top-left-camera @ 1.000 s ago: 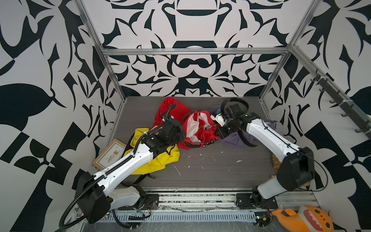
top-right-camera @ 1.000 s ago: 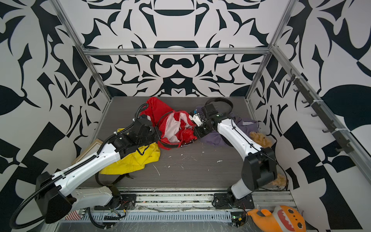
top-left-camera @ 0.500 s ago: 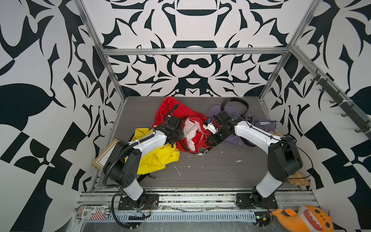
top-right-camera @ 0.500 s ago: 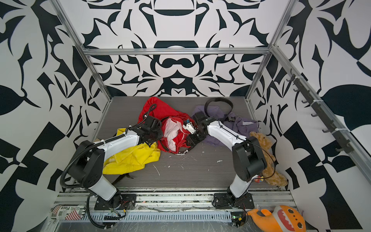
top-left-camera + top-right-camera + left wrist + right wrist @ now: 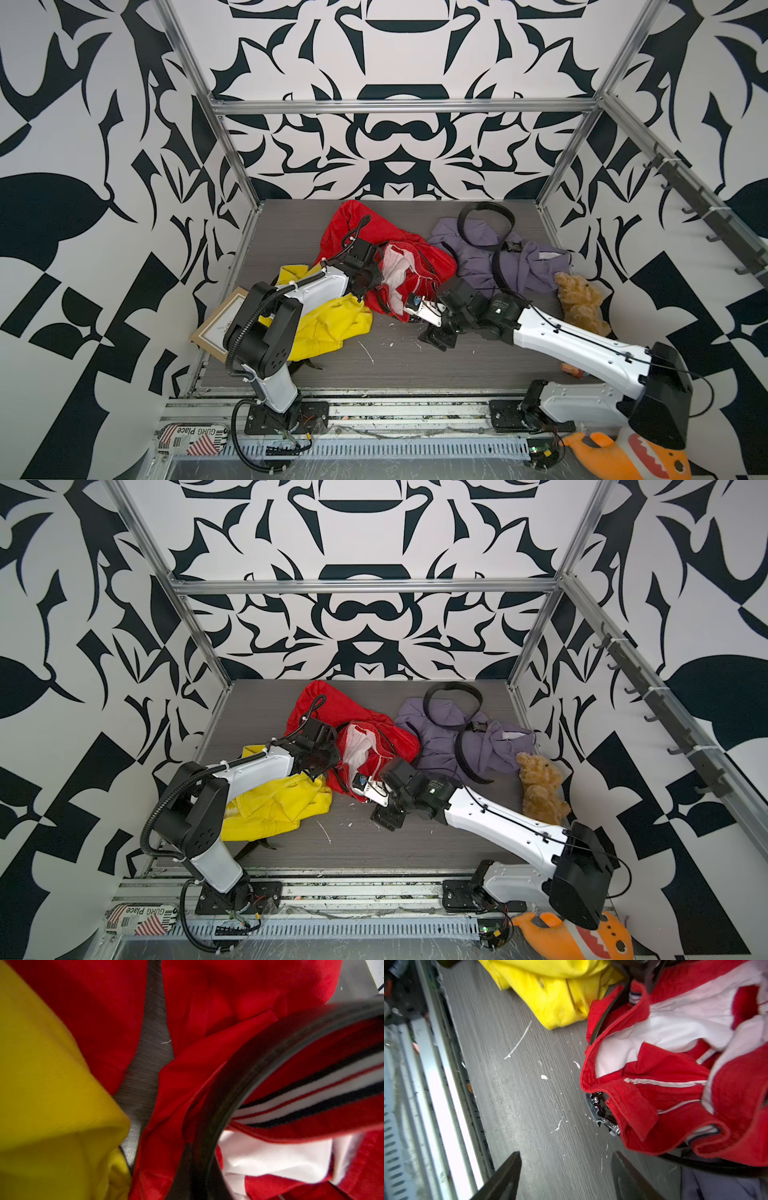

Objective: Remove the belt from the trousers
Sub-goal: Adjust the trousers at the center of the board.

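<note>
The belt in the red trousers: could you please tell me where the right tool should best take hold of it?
I'd take the buckle, the one stiff part standing clear: it pokes out from under the trousers onto bare table. Bring the open right tool in low from the table side, since elsewhere the belt lies tucked against the cloth.

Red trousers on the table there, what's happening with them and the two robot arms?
The robot is working a black belt out of the red trousers. Its left end effector is shut at the waistband, on belt or cloth I cannot tell. The right end effector is open and empty beside the chrome buckle. The belt is not yet out.
</note>
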